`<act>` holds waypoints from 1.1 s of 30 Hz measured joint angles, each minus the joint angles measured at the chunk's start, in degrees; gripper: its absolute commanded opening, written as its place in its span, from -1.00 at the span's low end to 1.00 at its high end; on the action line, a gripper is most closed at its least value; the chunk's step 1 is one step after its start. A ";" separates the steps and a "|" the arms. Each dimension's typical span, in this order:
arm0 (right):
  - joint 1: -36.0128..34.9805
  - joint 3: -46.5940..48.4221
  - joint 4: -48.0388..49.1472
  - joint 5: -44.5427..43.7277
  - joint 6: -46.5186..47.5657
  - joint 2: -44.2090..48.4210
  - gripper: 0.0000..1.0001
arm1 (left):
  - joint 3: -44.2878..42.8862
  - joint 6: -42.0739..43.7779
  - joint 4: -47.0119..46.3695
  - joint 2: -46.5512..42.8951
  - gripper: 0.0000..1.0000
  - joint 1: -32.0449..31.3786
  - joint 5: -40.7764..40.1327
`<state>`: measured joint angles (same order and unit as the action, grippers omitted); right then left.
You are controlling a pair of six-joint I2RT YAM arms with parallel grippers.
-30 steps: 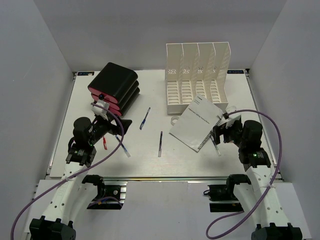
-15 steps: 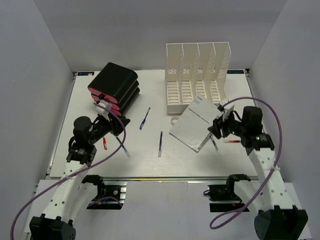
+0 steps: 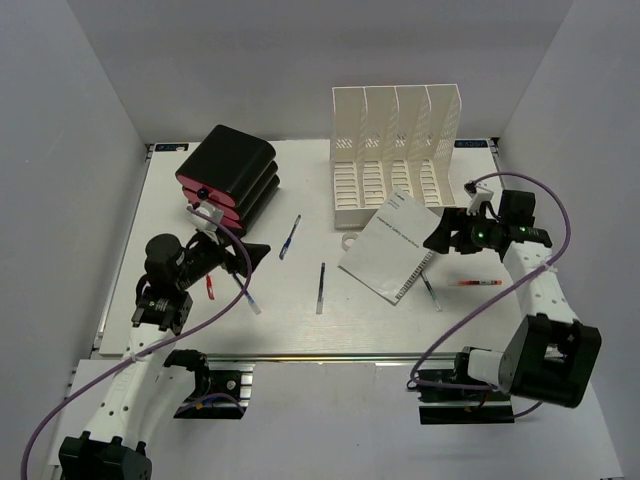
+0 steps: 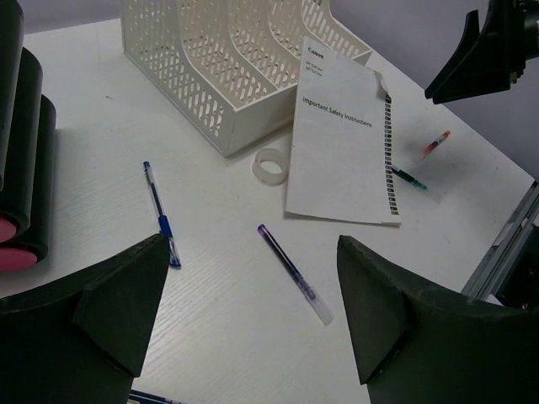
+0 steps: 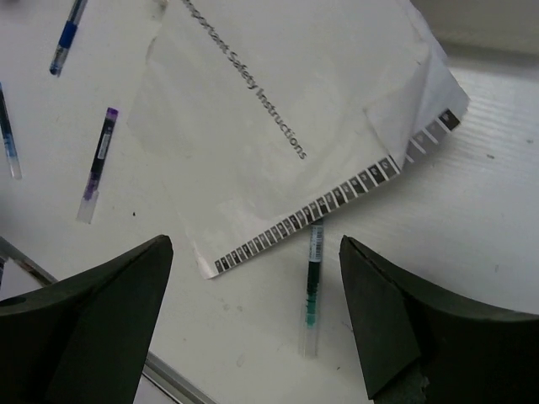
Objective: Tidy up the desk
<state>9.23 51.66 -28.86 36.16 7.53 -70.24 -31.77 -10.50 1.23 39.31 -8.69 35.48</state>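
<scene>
Across the white desk (image 3: pixel 290 320), bounded by grey walls and edged by a silver rail (image 3: pixel 320 357) on the near side, we note several loose items.

1. At the far right stands a white slotted file rack (image 3: pixel 395 150). A white booklet (image 3: pixel 392 248) titled "Important Safety Instructions" lies flat just in front of it, turned at an angle. A clear tape ring (image 4: pixel 270 164) lies between the rack's front left corner and the booklet.
2. At the far left we see a stack of black cases (image 3: pixel 228 178) with red ends.
3. A blue pen (image 3: pixel 290 237) and a purple pen (image 3: pixel 320 288) lie apart in the middle of the desk. A green pen (image 5: pixel 312 286) lies at the booklet's near right edge; its upper end reaches the row of black index marks, and we cannot tell whether it slips under the page. A red pen (image 3: pixel 480 283) lies further right, clear of the booklet.

The left gripper (image 4: pixel 253 244) sits over the left half of the desk, pointing toward the centre. Its fingers are spread wide and carry nothing; the blue and purple pens show between them in the wrist view.

The right gripper (image 5: pixel 256 244) hangs above the booklet's right corner. Its fingers are likewise spread wide and empty, with the booklet's edge and the green pen framed between them.
</scene>
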 measured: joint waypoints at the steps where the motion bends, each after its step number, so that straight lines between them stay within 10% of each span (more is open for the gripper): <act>1: 1.16 -0.02 0.00 0.42 -0.13 -1.40 0.75 | 0.00 0.00 -0.02 0.00 0.80 0.00 0.13; 33: 4.83 -4.59 23.98 6.69 -6.05 -24.46 0.58 | 0.00 0.17 -1.64 2.19 0.84 0.00 2.95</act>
<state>14.06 47.07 -4.89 42.85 1.48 -94.70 -31.77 -10.33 -0.40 41.50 -8.69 38.44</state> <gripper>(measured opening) 0.810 0.918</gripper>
